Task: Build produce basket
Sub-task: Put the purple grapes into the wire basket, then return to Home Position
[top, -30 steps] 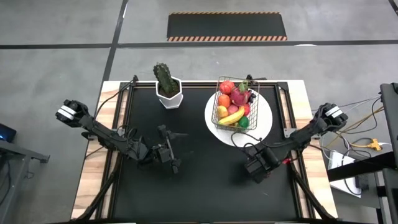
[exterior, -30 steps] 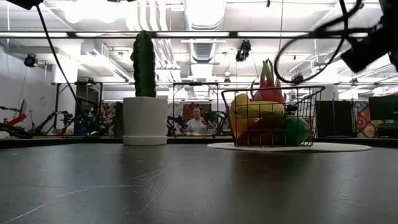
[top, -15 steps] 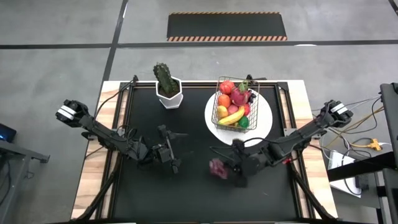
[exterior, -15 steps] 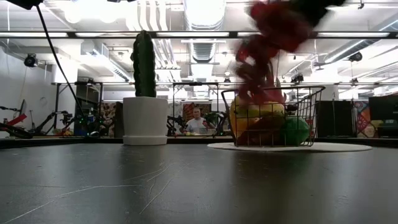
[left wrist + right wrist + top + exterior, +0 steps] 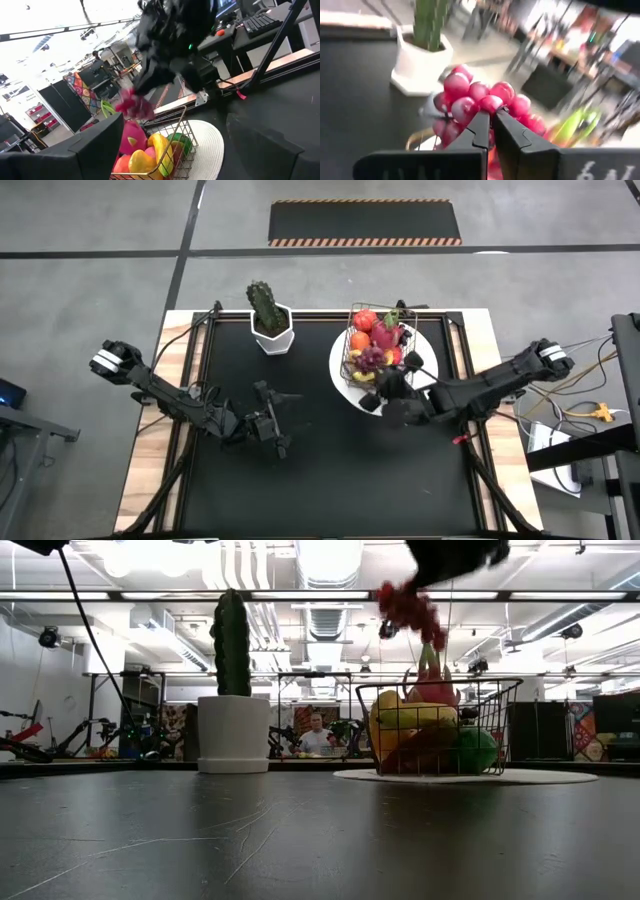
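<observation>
My right gripper [image 5: 384, 374] is shut on a bunch of reddish-purple grapes [image 5: 372, 358], held in the air over the wire basket [image 5: 352, 340]. The basket stands on a round white plate [image 5: 425, 375] and holds a banana, a dragon fruit, a green lime and other fruit. In the low view the grapes [image 5: 408, 608] hang above the basket [image 5: 500, 700]. The left wrist view also shows the grapes [image 5: 132, 106] over the basket [image 5: 172, 127]. My left gripper [image 5: 275, 425] waits open, high above the table's left middle. My right gripper pinches the grapes between its two fingertips [image 5: 481, 126], which are in among the berries at the middle of the bunch [image 5: 490, 104]. The fingers come slanting from the table's near right. The bunch hangs below the gripper, lifted clear above the basket.
A green cactus in a white pot [image 5: 270, 320] stands at the far middle, left of the basket. The black mat [image 5: 300, 490] spreads between the arms and toward the near edge. A person [image 5: 318, 735] shows far behind the table.
My right gripper has come up from the near middle of the table and carried the grapes toward the far edge. It now stands over the basket. The grapes have been lifted clear and hang higher than before.
</observation>
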